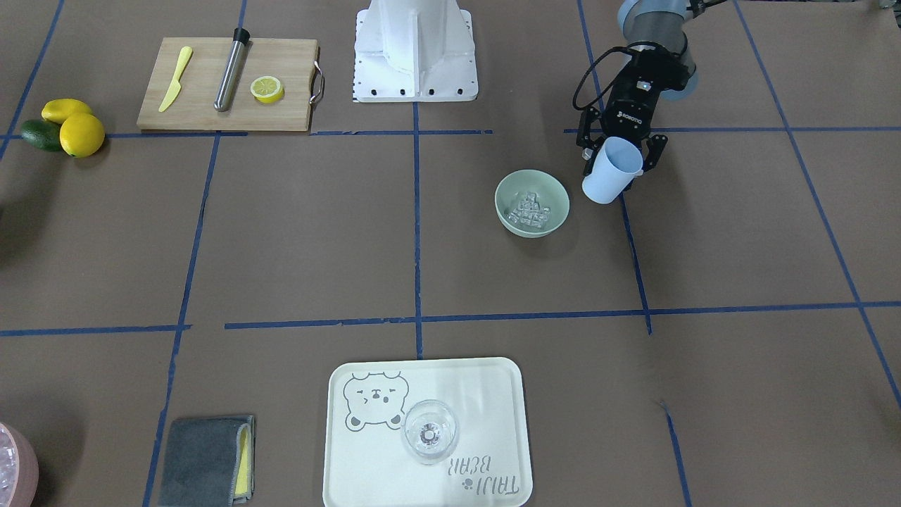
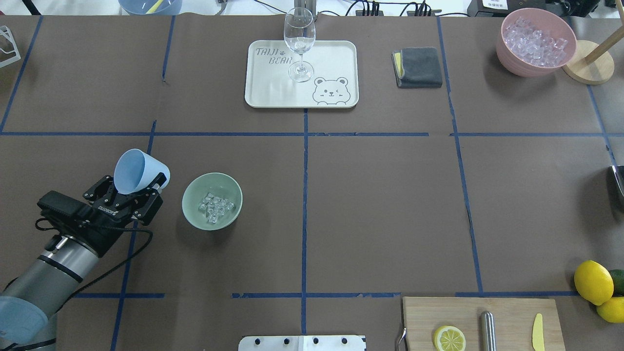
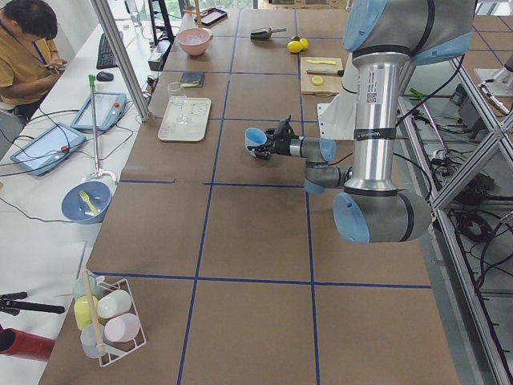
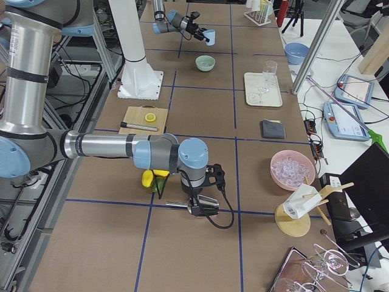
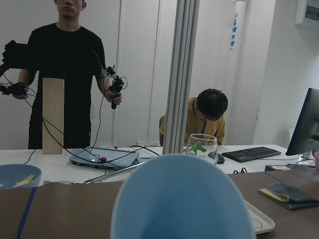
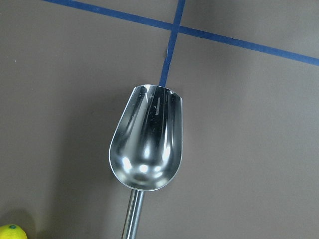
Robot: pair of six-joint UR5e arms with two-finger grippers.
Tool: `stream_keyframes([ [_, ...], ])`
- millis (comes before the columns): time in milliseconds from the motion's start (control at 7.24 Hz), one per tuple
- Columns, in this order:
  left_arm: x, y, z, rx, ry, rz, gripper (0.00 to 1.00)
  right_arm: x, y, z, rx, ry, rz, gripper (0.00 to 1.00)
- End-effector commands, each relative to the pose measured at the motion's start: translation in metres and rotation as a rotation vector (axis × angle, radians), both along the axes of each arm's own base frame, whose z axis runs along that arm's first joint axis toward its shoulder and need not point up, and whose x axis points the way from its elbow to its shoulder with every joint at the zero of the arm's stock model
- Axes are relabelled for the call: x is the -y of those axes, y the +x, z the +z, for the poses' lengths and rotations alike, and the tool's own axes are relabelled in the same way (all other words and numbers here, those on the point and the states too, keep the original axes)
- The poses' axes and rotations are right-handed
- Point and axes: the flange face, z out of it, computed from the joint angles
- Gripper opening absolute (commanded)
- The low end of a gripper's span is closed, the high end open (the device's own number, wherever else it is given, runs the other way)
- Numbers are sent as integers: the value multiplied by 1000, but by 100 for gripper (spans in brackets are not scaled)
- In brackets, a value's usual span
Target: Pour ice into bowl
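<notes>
The pale mint-green bowl [image 1: 501,193] stands on the table with a small heap of clear ice cubes [image 1: 529,210] inside. It also shows in the overhead view [image 2: 195,191] with the ice [image 2: 214,207]. My left gripper [image 1: 623,165] [image 2: 130,190] is shut on a light blue cup [image 1: 611,171] [image 2: 136,170]. The cup hangs tilted just beside the bowl, apart from it, and its inside looks empty. My right gripper [image 4: 203,198] is high over a metal scoop [image 6: 147,149] at the far end of the table. Its fingers are hidden, but it does not grip the scoop.
A pink bowl of ice [image 2: 534,41] stands at the far right, by a folded grey cloth [image 2: 418,67]. A wine glass [image 2: 299,44] stands on a bear tray [image 2: 273,92]. A cutting board [image 2: 507,312] holds a lemon half, a metal rod and a yellow knife. Lemons [image 2: 593,282] lie beside it.
</notes>
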Motion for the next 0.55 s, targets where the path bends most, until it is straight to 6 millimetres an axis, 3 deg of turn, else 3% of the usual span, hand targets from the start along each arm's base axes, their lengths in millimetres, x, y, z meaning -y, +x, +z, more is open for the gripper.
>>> stream_keyframes([
  [0,6,-67,71,-30,-156,36,0,0,1,-1,0,2,2,100],
  [138,10,-98,98,-7,-212,41,0,0,2,-1,0,3,3,100],
  [276,12,-116,127,65,-252,33,0,1,2,-2,-1,20,8,100],
  [414,16,-121,151,141,-288,14,0,-2,2,0,-1,29,11,100],
])
